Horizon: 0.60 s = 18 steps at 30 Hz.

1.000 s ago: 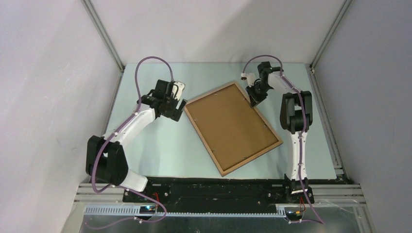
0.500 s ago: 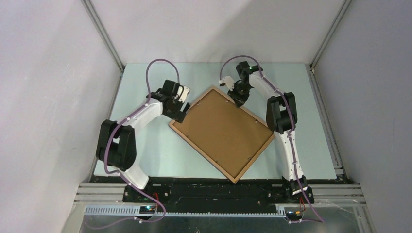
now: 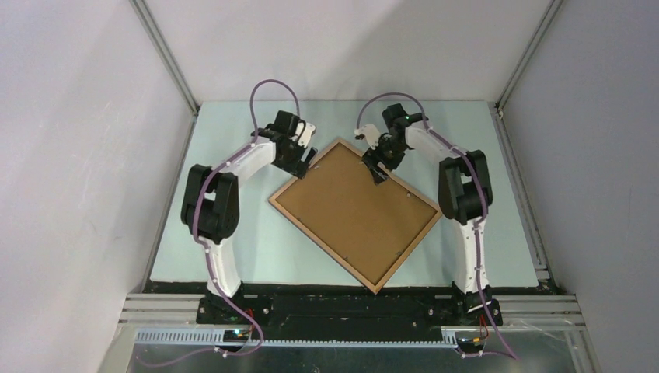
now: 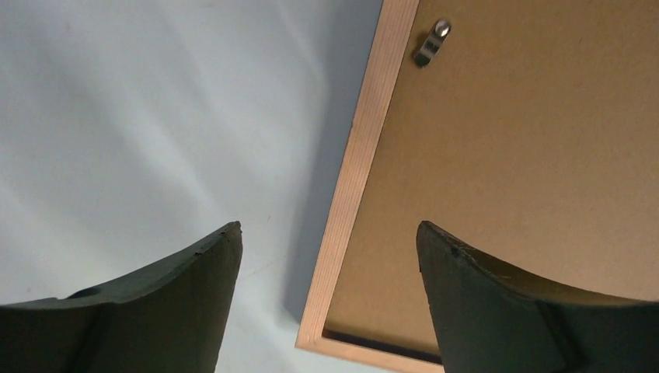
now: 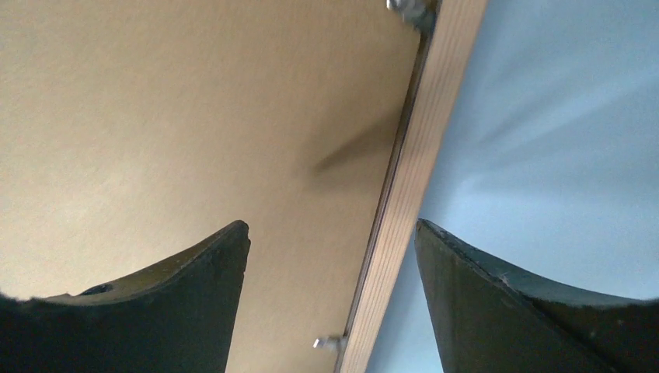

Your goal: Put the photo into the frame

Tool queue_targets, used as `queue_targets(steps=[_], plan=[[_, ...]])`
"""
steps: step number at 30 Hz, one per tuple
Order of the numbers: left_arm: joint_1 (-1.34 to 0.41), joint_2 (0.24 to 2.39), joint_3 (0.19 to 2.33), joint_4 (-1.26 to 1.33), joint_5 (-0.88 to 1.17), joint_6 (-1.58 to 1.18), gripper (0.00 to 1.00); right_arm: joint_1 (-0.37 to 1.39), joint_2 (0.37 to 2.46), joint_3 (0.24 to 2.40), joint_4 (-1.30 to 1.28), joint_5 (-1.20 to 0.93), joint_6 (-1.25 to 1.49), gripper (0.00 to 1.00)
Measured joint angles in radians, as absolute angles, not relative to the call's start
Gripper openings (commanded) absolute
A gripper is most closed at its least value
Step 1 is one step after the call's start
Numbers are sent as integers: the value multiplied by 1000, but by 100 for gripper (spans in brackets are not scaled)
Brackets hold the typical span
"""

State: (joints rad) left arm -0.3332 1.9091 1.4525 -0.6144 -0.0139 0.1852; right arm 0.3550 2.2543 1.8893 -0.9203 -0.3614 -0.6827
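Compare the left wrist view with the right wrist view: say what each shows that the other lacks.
Left wrist only: the frame's corner, one clip, the left gripper. Right wrist only: two clips along the rail, no corner, the right gripper. Both: brown backing board, pale table, the rail seen between open jaws.

- Top view: bright, even, diffuse light; no glare; focus sharp throughout.
- Shadows on the tabletop (image 3: 233,233) are faint and soft-edged.
- Left wrist view: the frame (image 4: 353,179) rail casts a soft shadow band onto the tabletop at its left.
- Right wrist view: slightly soft; a blurred dark streak lies on the backing board (image 5: 194,116) beside the rail; pale light streaks mark the tabletop.
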Motion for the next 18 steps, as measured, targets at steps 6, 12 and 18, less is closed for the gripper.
queue_targets(steps=[6,12,18], plan=[[-331,2008,1559,-627,39,185,73,313,1997,1678,-868,-379,-579,81],[-316,2076,1634,-661,104,172,64,254,1766,1481,-827,-427,-516,80],[-284,2136,1680,-694,152,137,56,187,1607,1290,-829,-456,-488,80]])
